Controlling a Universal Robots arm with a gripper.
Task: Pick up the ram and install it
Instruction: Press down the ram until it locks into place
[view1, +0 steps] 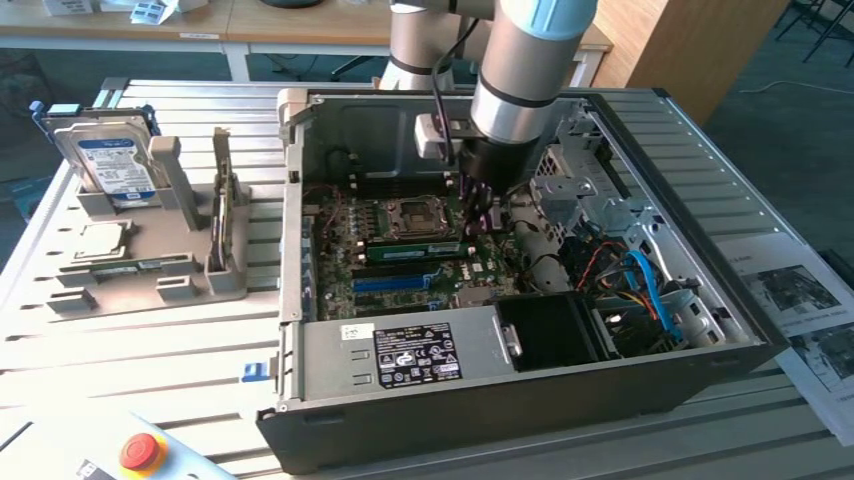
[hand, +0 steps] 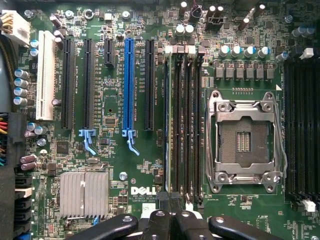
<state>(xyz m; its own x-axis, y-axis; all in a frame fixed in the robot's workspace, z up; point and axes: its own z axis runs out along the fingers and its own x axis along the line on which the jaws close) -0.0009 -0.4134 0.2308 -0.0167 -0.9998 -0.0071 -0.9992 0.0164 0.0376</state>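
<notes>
The ram (view1: 414, 249) is a long green stick standing on edge in a motherboard slot inside the open computer case (view1: 507, 400). Seen from above in the wrist view, the ram (hand: 167, 125) is a thin pale line in the memory slot nearest the blue slot (hand: 129, 85). My gripper (view1: 481, 215) hangs over the end of the ram at the exterior view's right. In the wrist view my gripper (hand: 171, 197) is shut, its black fingertips pressed together right at that end of the slot. Whether the tips touch the ram I cannot tell.
The empty processor socket (hand: 245, 140) lies beside the memory slots, with more black slots past it. The case walls, power supply (view1: 414, 355) and cables (view1: 641, 280) crowd the arm. Outside the case, a grey holder (view1: 134, 290) carries a hard drive (view1: 114, 165) and an upright card (view1: 222, 200).
</notes>
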